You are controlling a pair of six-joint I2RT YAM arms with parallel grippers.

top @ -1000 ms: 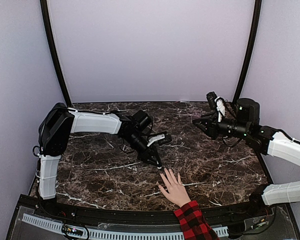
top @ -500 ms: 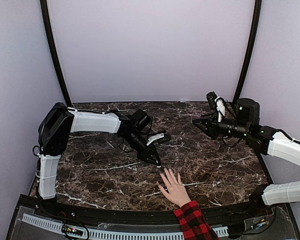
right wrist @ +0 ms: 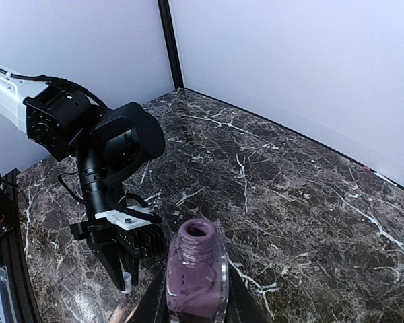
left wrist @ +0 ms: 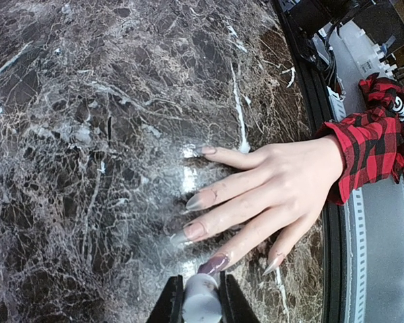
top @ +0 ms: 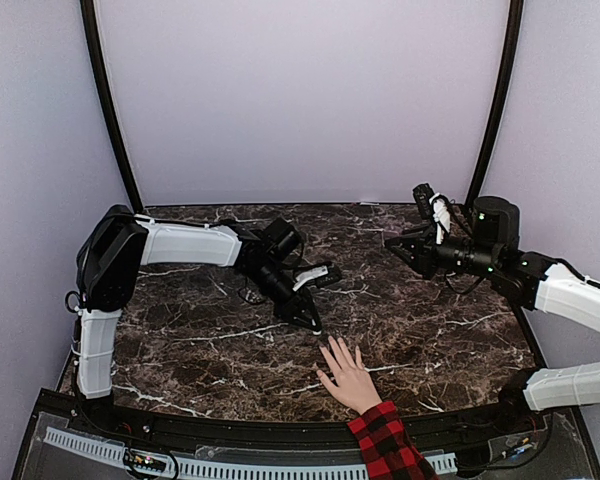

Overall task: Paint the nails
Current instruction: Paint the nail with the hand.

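L gripper (left wrist: 200, 300) is clamped on the white brush cap (left wrist: 202, 308), hanging just over the hand (left wrist: 283, 192). The hand lies flat on the table (left wrist: 87, 134), near edge, centre-right. I see the nails (left wrist: 196, 200) pointing far; the one by the cap looks purple, the rest pale. R gripper (right wrist: 196, 304) is far right, raised, closed round the open purple bottle (right wrist: 196, 269).

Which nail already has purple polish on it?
The nail just ahead of the left gripper, second from the bottom in the left wrist view. It looks purple, while the hand's other four look pale and bare.
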